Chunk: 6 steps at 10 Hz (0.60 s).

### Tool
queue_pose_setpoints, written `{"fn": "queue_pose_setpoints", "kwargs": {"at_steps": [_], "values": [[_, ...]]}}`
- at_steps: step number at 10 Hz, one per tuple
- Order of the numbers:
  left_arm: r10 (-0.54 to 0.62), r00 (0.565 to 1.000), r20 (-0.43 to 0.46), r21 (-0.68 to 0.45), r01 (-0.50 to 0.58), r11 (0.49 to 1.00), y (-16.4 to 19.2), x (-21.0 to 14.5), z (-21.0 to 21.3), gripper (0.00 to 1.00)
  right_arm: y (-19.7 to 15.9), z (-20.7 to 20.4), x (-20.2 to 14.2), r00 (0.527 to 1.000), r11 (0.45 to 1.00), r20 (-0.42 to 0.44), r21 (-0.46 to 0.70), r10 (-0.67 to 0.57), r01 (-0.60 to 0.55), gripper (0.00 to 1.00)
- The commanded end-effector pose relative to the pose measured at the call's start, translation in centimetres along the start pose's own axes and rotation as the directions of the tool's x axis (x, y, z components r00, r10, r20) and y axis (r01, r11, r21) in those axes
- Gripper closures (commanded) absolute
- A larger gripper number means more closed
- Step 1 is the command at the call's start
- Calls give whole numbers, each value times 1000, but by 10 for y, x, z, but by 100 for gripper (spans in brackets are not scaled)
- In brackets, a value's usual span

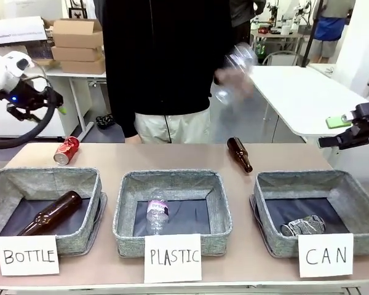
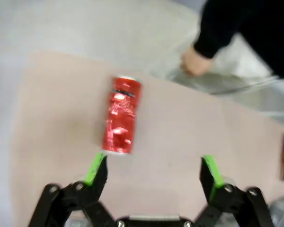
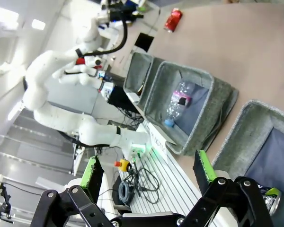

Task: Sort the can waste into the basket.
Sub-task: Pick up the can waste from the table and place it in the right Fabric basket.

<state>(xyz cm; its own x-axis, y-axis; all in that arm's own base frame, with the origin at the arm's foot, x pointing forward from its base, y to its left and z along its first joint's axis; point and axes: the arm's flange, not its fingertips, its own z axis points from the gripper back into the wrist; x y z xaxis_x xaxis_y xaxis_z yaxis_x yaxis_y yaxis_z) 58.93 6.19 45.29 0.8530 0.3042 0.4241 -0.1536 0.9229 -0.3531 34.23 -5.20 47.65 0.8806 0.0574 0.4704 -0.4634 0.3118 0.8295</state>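
Note:
A shiny red can [image 1: 66,150] lies on its side at the table's far left; in the left wrist view the red can [image 2: 121,115] rests just beyond my open left gripper [image 2: 153,171], nearer its left finger. My left gripper [image 1: 32,98] hovers above and left of that can. A dented silver-blue can [image 1: 303,225] lies inside the grey basket [image 1: 355,200] carded "CAN" at the right; the basket [image 3: 248,125] and a bit of the can [image 3: 271,199] show in the right wrist view. My right gripper [image 1: 352,130] hangs open above that basket's far right, and the right gripper [image 3: 149,169] holds nothing.
A person stands at the far side holding a clear plastic bottle [image 1: 234,72]. A brown bottle [image 1: 239,153] lies on the table. The "PLASTIC" basket [image 1: 172,183] holds a clear bottle; the "BOTTLE" basket [image 1: 43,181] holds a brown one.

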Motion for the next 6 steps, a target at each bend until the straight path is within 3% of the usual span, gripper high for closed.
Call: {"fn": "queue_pose_setpoints", "kwargs": {"at_steps": [1,2,3,4,5,6], "values": [[-84,996,20,-53,85,995,-19,-15,17,0,5,2,1,1000,1000,-8,-2,-17,17,0],[-84,996,20,-53,85,995,-19,-15,17,0,5,2,1,1000,1000,-8,-2,-17,17,0],[6,1000,-1,7,-6,1000,5,5,-1,0,5,2,1,1000,1000,-8,-2,-17,17,0],[-238,947,-218,-23,239,971,-7,0,-21,0,5,2,1,1000,1000,-8,-2,-17,17,0],[-168,950,-262,75,194,978,-8,12,-56,0,5,2,1,1000,1000,-8,-2,-17,17,0],[-248,862,-441,5,279,960,-8,16,-78,0,5,2,1,1000,1000,-8,-2,-17,17,0]]}}
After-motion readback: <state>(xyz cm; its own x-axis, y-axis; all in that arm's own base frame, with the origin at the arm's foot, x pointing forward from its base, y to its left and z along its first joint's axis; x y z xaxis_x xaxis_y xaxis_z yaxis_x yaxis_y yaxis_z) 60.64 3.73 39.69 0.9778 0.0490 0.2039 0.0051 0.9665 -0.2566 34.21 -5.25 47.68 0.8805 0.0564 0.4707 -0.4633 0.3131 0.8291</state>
